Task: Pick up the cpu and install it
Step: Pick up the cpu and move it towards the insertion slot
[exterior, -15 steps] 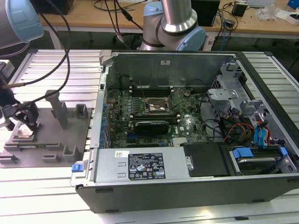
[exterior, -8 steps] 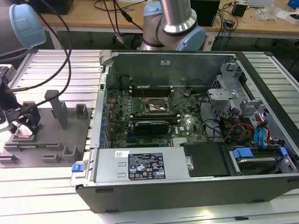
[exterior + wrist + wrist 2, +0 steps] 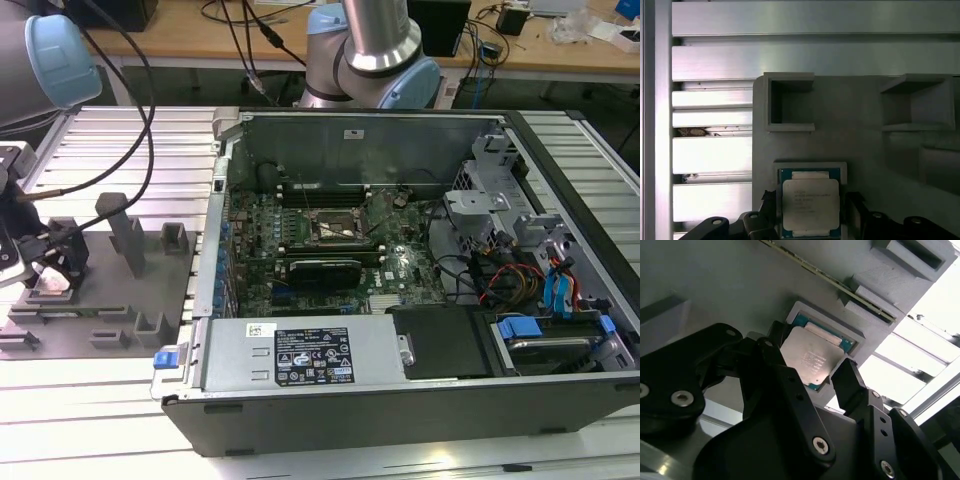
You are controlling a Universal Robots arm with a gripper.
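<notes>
The cpu (image 3: 810, 201), a small square chip with a pale silver top and green edge, lies flat in a shallow pocket of the grey fixture plate (image 3: 860, 150). It shows the same way in the second wrist view, as the cpu (image 3: 812, 359). My gripper (image 3: 811, 205) is lowered over it, with one black finger (image 3: 771, 346) on each side of the chip and a thin gap still showing, so it is open. In the exterior view my gripper (image 3: 48, 265) hangs over the fixture plate (image 3: 110, 290) at the exterior view's left.
An open computer case (image 3: 400, 410) fills the middle and the exterior view's right. Its green motherboard carries a dark square socket (image 3: 335, 228). Grey posts (image 3: 128, 238) rise from the fixture plate. A power supply with a label (image 3: 312, 355) sits along the case's near side.
</notes>
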